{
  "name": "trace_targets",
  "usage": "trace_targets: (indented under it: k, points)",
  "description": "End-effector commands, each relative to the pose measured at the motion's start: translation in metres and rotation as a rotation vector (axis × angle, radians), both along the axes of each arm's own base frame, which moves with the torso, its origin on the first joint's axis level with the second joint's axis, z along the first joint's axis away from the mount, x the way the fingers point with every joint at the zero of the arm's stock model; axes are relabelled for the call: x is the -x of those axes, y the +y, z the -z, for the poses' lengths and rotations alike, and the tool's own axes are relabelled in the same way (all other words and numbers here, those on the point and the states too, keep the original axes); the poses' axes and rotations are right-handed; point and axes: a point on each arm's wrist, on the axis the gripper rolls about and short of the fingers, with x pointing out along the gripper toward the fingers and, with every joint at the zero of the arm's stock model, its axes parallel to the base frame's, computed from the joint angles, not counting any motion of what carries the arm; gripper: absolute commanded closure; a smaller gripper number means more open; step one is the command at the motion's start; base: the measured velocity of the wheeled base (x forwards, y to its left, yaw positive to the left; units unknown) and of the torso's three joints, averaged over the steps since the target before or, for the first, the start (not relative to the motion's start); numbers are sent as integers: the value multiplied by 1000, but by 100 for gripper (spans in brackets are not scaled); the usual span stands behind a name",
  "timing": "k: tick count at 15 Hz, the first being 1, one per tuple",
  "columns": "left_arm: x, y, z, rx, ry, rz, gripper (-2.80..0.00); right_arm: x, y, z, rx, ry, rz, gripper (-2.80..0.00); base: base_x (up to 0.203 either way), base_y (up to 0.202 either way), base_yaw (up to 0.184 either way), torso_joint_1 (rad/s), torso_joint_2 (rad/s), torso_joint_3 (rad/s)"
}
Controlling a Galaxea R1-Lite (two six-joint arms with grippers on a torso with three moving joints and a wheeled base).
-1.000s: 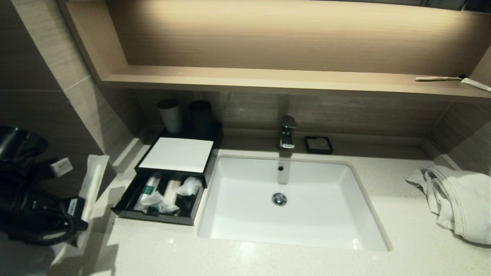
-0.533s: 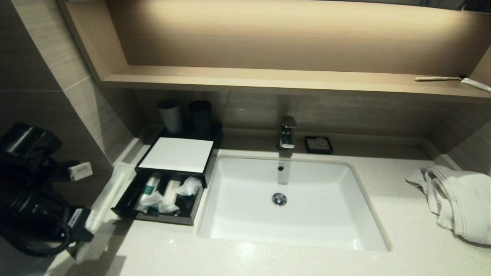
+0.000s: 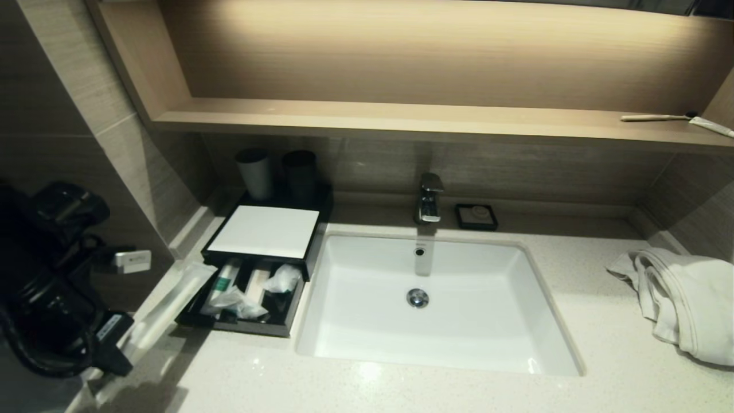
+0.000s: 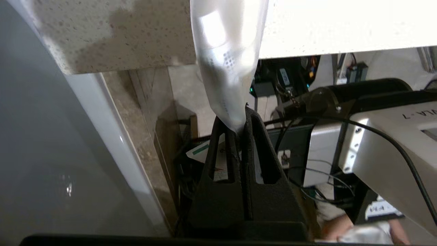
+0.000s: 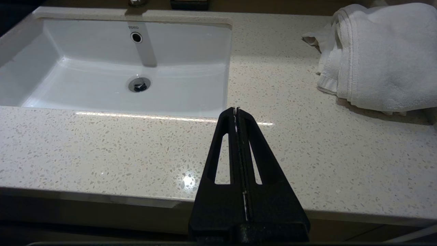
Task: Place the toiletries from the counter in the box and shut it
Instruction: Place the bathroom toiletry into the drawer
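Observation:
A black box (image 3: 195, 314) with a white lid (image 3: 265, 230) stands on the counter left of the sink, its drawer pulled open with several wrapped toiletries (image 3: 241, 292) inside. My left gripper (image 3: 127, 343) is at the counter's left front edge, shut on one end of a long white plastic-wrapped packet (image 3: 172, 304); the packet slants up toward the drawer's left side. The left wrist view shows the jaws (image 4: 240, 128) pinching the packet's end (image 4: 227, 51). My right gripper (image 5: 236, 110) is shut and empty above the counter's front edge, right of the sink.
A white sink (image 3: 427, 301) with a tap (image 3: 430, 198) fills the counter's middle. A crumpled white towel (image 3: 682, 301) lies at the right. Two dark cups (image 3: 278, 172) stand behind the box; a small black dish (image 3: 476, 217) sits by the tap. A toothbrush (image 3: 656, 117) lies on the shelf.
My left arm has swung right, tilting the packet from near upright to a slant with its far end beside the open drawer. The right arm has not moved.

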Motion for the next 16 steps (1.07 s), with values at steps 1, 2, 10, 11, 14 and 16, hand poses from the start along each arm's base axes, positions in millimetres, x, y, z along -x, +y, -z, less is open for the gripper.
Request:
trace_targets:
  k: [1, 2, 10, 11, 14, 16]
  points:
    - [-17, 1, 7, 5, 84, 0, 0, 0, 0, 0, 0, 0, 0, 0, 0, 0, 0, 0, 0, 0]
    - [-22, 1, 7, 6, 105, 0, 0, 0, 0, 0, 0, 0, 0, 0, 0, 0, 0, 0, 0, 0]
    - [-63, 3, 14, 11, 211, -10, 0, 0, 0, 0, 0, 0, 0, 0, 0, 0, 0, 0, 0, 0]
    - [-68, 3, 15, 13, 222, -14, 0, 0, 0, 0, 0, 0, 0, 0, 0, 0, 0, 0, 0, 0]
    - [-78, 6, 21, 13, 239, -21, 0, 0, 0, 0, 0, 0, 0, 0, 0, 0, 0, 0, 0, 0]
    - [-86, 8, 23, 13, 234, -37, 0, 0, 0, 0, 0, 0, 0, 0, 0, 0, 0, 0, 0, 0]
